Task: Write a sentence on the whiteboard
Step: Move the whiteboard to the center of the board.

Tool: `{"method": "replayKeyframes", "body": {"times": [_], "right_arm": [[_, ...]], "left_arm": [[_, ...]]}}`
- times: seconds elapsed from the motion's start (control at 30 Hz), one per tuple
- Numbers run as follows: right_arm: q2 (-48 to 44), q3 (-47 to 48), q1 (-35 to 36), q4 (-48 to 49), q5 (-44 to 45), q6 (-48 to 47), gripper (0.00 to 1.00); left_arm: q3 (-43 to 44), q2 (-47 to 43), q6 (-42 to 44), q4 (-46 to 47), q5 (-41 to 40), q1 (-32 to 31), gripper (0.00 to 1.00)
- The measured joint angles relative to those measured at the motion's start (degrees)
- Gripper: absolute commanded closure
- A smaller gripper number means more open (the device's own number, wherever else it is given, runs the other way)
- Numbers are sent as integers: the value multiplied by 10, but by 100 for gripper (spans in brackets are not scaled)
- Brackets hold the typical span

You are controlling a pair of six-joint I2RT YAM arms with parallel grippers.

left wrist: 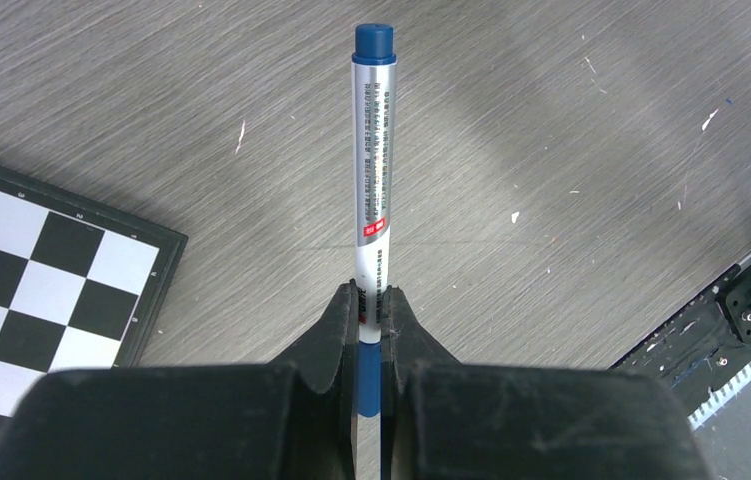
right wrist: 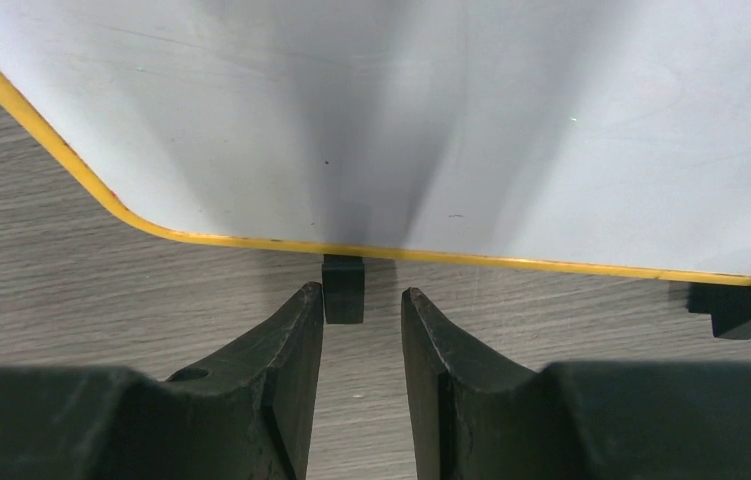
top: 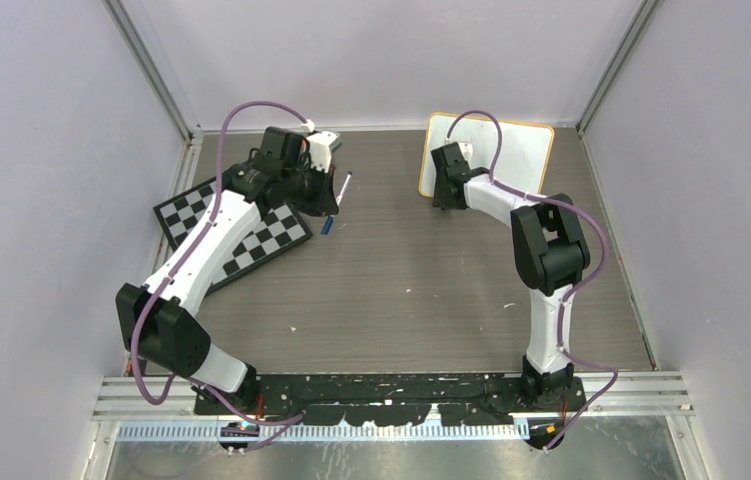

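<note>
The whiteboard (top: 511, 150) lies at the back right, glossy white with a yellow rim; the part of its face (right wrist: 401, 120) that I see is blank, and no sentence shows. My right gripper (top: 444, 200) (right wrist: 362, 291) is open at the board's near edge. One black foot (right wrist: 343, 290) sits between its fingertips, close against the left finger, with a gap to the right one. A second foot (right wrist: 741, 306) is further right. My left gripper (top: 329, 205) (left wrist: 373, 292) is shut on a blue-capped marker (left wrist: 373, 150) (top: 344, 188), held above the table at the back left.
A black-and-white checkered board (top: 251, 235) (left wrist: 31, 270) lies under the left arm. Grey walls and metal rails close in the table on three sides. The arms' black base rail (top: 391, 390) (left wrist: 741, 300) runs along the near edge.
</note>
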Motion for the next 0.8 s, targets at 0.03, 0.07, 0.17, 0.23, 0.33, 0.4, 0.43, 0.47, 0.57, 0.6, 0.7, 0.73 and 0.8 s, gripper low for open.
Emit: {"method": "replayKeyframes", "body": {"times": [0.03,0.07,0.17,0.23,0.33,0.4,0.43,0.47,0.57,0.6,0.7,0.73,0.8], "right_arm": [[2,0,0,2,0,-1,63],[3,2,0,2,1,-3,63],[8,6,0,5,7,-6,67],[13,10,0,7,9,-9,73],[16,12,1,10,7,-14,81],[16,12,1,10,7,-16,87],[16,12,1,9,7,-17,91],[16,12,1,9,7,-18,94],[14,9,1,10,3,-21,100],[12,6,1,12,2,-22,100],[-4,-16,0,19,-12,-24,100],[-13,-28,0,19,-17,-25,100],[-34,-53,0,14,-29,-28,100]], "left_arm": [[-1,0,0,0,0,0,100],[-2,0,0,1,0,0,100],[-7,0,0,3,0,0,100],[-7,0,0,4,0,0,100],[-7,0,0,5,0,0,100],[-7,0,0,5,0,1,100],[-7,0,0,6,0,1,100],[-7,0,0,6,0,1,100],[-7,0,0,7,0,2,100],[-7,0,0,7,0,2,100],[-7,0,0,8,0,4,100],[-7,0,0,8,0,5,100],[-7,0,0,8,0,5,100]]}}
